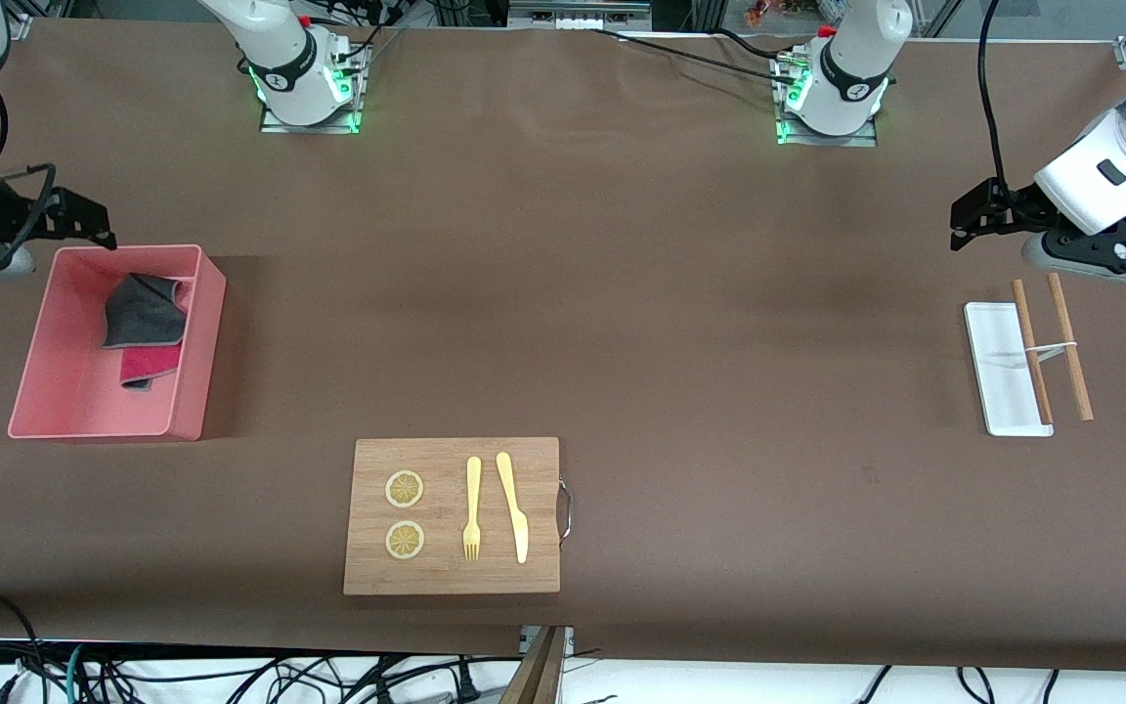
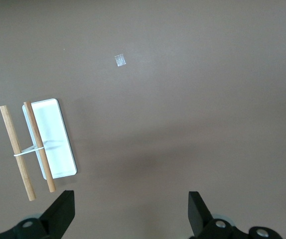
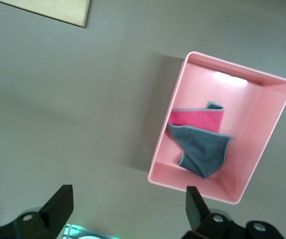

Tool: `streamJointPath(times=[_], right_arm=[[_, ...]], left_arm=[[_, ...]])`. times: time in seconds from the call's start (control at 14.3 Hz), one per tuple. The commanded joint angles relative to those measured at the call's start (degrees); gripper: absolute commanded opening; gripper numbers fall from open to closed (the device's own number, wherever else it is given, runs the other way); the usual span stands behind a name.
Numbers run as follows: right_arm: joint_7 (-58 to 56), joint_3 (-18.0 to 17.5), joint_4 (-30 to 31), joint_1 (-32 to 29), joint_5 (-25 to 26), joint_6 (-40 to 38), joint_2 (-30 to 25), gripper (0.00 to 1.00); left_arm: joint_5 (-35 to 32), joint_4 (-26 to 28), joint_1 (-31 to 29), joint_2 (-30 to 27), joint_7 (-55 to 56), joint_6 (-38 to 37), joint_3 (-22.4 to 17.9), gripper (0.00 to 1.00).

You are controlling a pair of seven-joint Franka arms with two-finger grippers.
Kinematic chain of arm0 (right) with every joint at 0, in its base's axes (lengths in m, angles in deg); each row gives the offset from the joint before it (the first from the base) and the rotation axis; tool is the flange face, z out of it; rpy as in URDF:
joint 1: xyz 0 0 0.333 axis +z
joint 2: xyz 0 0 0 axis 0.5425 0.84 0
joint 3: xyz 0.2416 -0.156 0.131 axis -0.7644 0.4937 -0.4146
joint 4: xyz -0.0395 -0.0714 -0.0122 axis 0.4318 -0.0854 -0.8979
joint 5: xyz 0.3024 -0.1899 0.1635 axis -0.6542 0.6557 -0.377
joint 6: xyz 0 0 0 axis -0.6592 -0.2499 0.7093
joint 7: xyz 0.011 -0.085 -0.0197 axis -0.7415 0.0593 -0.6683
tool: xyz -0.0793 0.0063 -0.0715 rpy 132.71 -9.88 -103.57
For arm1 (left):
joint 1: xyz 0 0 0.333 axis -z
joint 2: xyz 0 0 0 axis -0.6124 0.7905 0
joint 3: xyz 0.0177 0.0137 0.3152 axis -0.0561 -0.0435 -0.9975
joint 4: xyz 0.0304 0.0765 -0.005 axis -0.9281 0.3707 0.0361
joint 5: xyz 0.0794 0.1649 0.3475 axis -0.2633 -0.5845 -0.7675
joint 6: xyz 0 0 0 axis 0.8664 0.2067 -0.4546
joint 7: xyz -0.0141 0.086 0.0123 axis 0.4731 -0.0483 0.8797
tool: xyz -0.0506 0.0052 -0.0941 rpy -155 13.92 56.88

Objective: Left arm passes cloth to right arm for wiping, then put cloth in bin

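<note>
The pink bin (image 1: 199, 376) stands at the right arm's end of the table. The cloth (image 1: 145, 315) lies crumpled inside it, dark grey side up with a magenta-red fold showing. The right wrist view shows the same cloth (image 3: 203, 149) resting in the bin (image 3: 262, 124). My right gripper (image 1: 84, 220) hangs open and empty over the table at the bin's rim that is farthest from the front camera; its fingers (image 3: 128, 199) hold nothing. My left gripper (image 1: 974, 215) is open and empty in the air at the left arm's end, with only bare table between its fingers (image 2: 131, 204).
A wooden cutting board (image 1: 452, 577) with two lemon slices, a fork and a knife lies near the front camera. A small white tray (image 1: 998, 376) and two banded wooden sticks (image 1: 1069, 344) lie below the left gripper. A tiny clear scrap (image 2: 120, 60) sits on the table.
</note>
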Motion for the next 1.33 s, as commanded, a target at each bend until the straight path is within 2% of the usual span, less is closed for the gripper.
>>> streamJointPath(times=[0.0,0.14,0.35,0.49,0.77,0.98,1.26], right_arm=[[9.09,-2.55,0.41,-0.52,-0.31,-3.7,-2.07,1.0],[13.52,-5.18,0.23,-0.52,0.47,-4.23,-2.16,1.0],[13.62,-2.74,-3.27,-0.7,1.52,-4.24,-2.08,1.0],[13.53,-2.64,-4.33,-0.79,1.97,-3.53,-2.16,1.0],[12.66,0.08,-6.17,-0.96,1.53,-3.97,-1.55,1.0],[13.18,0.34,-7.67,-1.31,1.44,-7.82,-1.46,1.0],[14.23,-0.01,-7.41,-2.72,1.0,-8.19,-1.99,1.0]], left_arm=[[0.9,-1.09,-0.36,0.59,1.97,0.6,0.44,1.0],[0.54,-1.09,-0.45,0.5,2.59,0.78,0.35,1.0],[0.54,-1.0,-0.45,0.59,2.68,1.74,0.18,1.0],[0.37,-1.0,-0.36,0.59,2.68,1.83,0.44,1.0],[0.19,-1.0,-0.53,1.2,2.68,1.83,0.0,1.0],[0.1,-1.18,-0.53,1.38,2.5,1.83,-0.09,1.0],[0.19,-1.09,-0.53,1.29,2.59,1.57,0.0,1.0]])
